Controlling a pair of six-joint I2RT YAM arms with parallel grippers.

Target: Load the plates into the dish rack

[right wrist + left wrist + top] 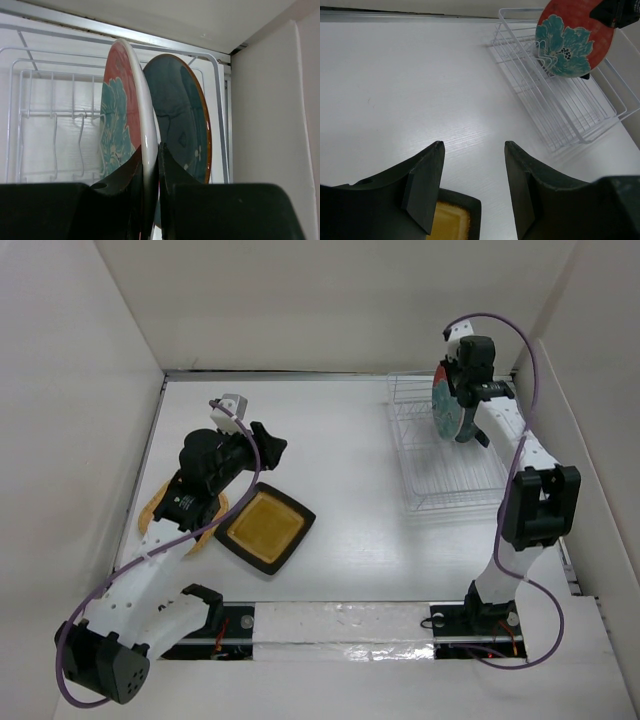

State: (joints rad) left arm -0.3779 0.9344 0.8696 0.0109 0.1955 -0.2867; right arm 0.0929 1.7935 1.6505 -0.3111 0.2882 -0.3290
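Near-left part of the table [340, 570]: two plates lie flat. The tan-orange plate [155, 508] sits by the left edge, mostly under the L arm. The square mustard plate [265, 528] is just beside it, twd the middle. The left tool [473, 147] hangs over the mustard plate's far side, fingers part open, nothing btwn them, not touching the plate.

Far-right corner: the dish rack [452, 480] runs along the right edge. The right tool [150, 152] is pinched on the rim of the marbled plate [572, 42], holding it upright on edge over the rack's far half. The teal plate [177, 115] stands upright just beside it, on the side twd the right edge, w/ a narrow gap btwn the two; it looks slotted already. Small dark blue plate: not visible in any view.

Step in hand, by judgement: setting the marbled plate into the slot next to the teal one. Can't tell if its bottom edge is seated in the wires yet. Next move prob. calls for lowering it straight down, kept vertical so it doesn't knock the teal plate, then spreading the fingers & lifting clear. Progress approx: one in, one going in, two on the table. The left tool isn't lined up for the mustard plate; a flat plate w/ a low rim needs an edge grip.
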